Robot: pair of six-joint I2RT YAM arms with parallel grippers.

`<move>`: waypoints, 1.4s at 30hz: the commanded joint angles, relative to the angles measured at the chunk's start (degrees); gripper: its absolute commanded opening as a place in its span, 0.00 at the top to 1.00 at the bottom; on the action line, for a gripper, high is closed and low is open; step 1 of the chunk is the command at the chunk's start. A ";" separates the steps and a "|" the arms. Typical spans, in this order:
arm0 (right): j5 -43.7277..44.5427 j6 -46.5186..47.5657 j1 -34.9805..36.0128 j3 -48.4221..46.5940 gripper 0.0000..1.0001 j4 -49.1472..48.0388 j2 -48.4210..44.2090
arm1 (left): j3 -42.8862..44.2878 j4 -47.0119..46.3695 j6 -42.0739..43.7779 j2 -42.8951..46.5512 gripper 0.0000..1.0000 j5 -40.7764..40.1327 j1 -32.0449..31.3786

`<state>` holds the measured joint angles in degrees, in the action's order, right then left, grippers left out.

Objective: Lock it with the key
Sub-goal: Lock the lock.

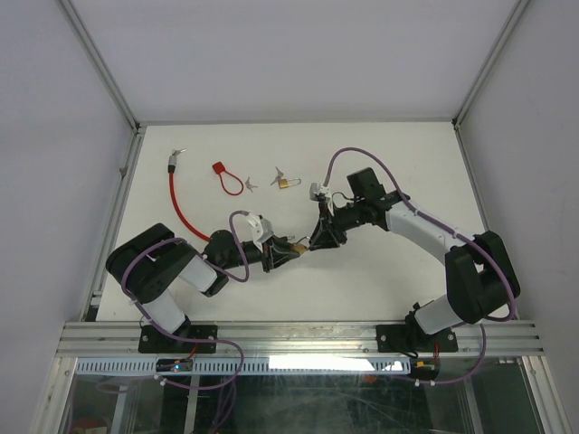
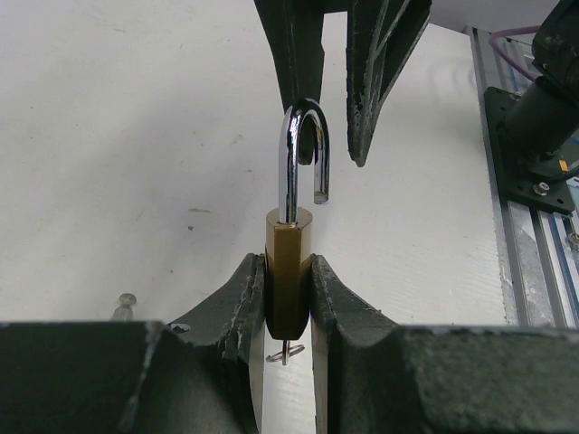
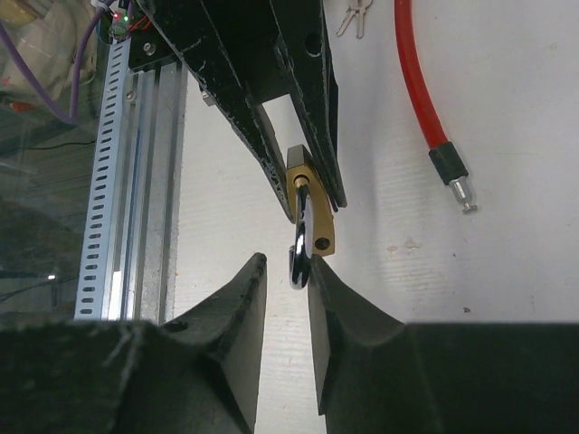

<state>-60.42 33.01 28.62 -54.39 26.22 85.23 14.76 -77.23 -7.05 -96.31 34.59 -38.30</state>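
Left wrist view: left gripper is clamped hard on the brass body of the padlock, one finger on each flat side, with the shackle pointing away from the wrist. Makes sense: the body is fixed as in a vice so the other arm can take it over. The shackle is popped, long leg in the body and short leg hanging free above it, so it's not locked yet. A small wire ring pokes out under the body between the fingers. Probably a key ring at the keyhole end, but the key itself is hidden, so I can't confirm.

Right gripper comes in head-on from the opposite side, jaws a narrow gap apart, straddling the bend of the shackle. In the left wrist view one finger sits against the bend and the other is clear of it. So it's around the shackle, not pinching it. My read: it's lined up to grip the shackle and take the padlock over.

Top view: the padlock sits over the middle of the table, between the two arms. The red cable runs along the left and under the left arm, and the spare keys lie on the far side, not involved.

Risk: the short leg looks slightly off to the side of the body. Push it shut off-axis later and it may land on the top face instead of seating.
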 commanded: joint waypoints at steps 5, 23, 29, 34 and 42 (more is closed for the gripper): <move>-0.87 -4.84 0.38 0.12 0.77 -4.91 -0.35 | 2.28 -3.33 0.19 0.71 1.00 1.67 -0.89; 3.85 6.36 4.60 -0.37 1.00 2.18 0.64 | 3.34 -1.17 2.29 -0.17 1.00 1.61 -0.89; 9.79 8.60 10.13 -1.38 1.00 3.58 6.59 | 3.71 1.57 5.58 -0.89 1.00 0.52 -0.73; 11.63 10.57 13.71 -1.58 1.00 3.76 10.10 | 3.53 1.86 6.48 -1.99 1.00 2.01 0.03; 11.68 9.80 16.33 -2.06 1.00 2.97 11.71 | 3.20 0.32 5.95 -3.49 1.00 4.07 1.19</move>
<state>-45.84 42.54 39.35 -57.34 27.99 93.84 15.25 -64.69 -2.44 -99.88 39.99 -37.78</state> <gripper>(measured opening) 0.042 0.199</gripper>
